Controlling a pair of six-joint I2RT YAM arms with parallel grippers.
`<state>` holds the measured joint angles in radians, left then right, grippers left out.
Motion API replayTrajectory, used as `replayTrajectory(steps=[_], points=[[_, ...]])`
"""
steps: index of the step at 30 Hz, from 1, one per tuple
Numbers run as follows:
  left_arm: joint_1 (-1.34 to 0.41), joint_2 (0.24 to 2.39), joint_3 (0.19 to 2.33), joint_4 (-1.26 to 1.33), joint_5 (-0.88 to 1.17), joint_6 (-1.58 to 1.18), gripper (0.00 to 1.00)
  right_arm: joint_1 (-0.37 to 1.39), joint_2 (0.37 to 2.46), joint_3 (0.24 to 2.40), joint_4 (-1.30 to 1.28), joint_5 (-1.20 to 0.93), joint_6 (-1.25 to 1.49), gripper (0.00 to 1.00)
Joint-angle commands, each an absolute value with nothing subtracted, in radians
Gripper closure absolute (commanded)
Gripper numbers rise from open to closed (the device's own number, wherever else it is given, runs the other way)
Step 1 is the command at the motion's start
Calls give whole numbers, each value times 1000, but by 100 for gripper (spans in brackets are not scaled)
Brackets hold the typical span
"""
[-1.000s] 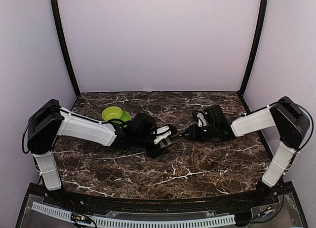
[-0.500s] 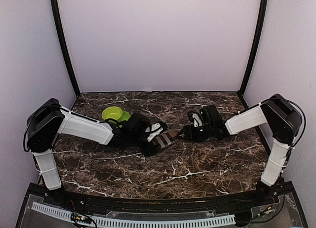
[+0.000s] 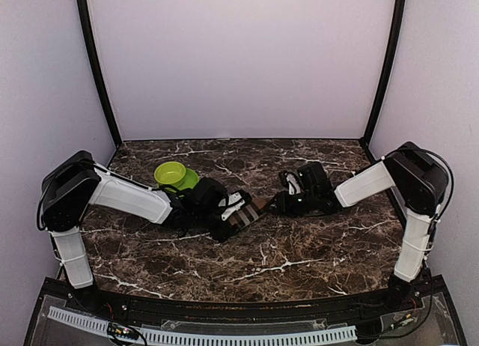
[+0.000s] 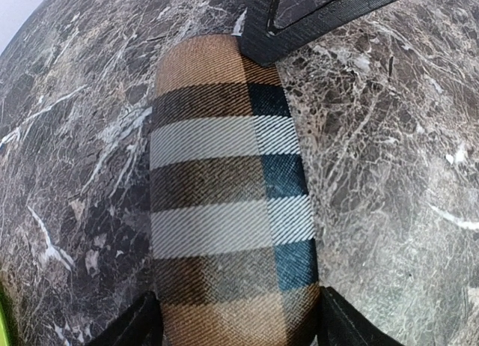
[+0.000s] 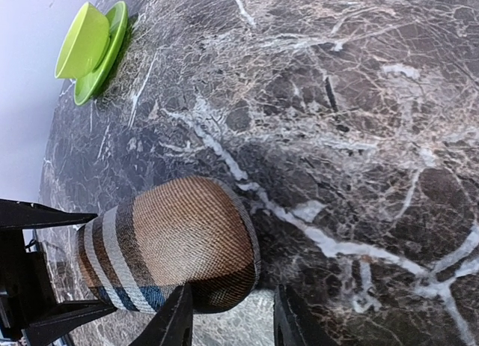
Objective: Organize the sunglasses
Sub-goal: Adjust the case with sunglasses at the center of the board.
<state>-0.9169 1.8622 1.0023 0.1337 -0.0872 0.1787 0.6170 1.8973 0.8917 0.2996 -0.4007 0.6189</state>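
The front strip of the marble table [image 3: 299, 256] lies open from side to side, and the back strip is open on the right. Mid-table, the plaid case [image 3: 245, 211] bars the way, with the left gripper [image 3: 233, 217] clasping its flanks and the right gripper [image 3: 275, 204] at its far end. Both forearms stretch low across the middle. The green cup and saucer [image 3: 176, 174] crowds the left arm [image 3: 131, 196] from behind.

I could read no txt, label, brand or no. in any view; the case [image 4: 224, 189] showed only plaid stripes.
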Motion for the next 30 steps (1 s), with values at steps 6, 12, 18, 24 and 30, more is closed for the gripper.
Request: replayTrajectory(steps=[6,12,18,24,30], points=[[-904,1873,987,146,-92,173,31,692,1919,920,180,-235,574,64],[-893,1873,994,148,-100,192,31,690,1855,911,181,-253,574,59],[-868,1874,1004,144,-103,231,31,677,1805,911,175,-281,578,53],[-861,1877,1018,135,-90,256,31,670,1773,907,160,-277,579,52],[-861,1871,1027,130,-43,253,31,660,1744,903,132,-259,573,49]])
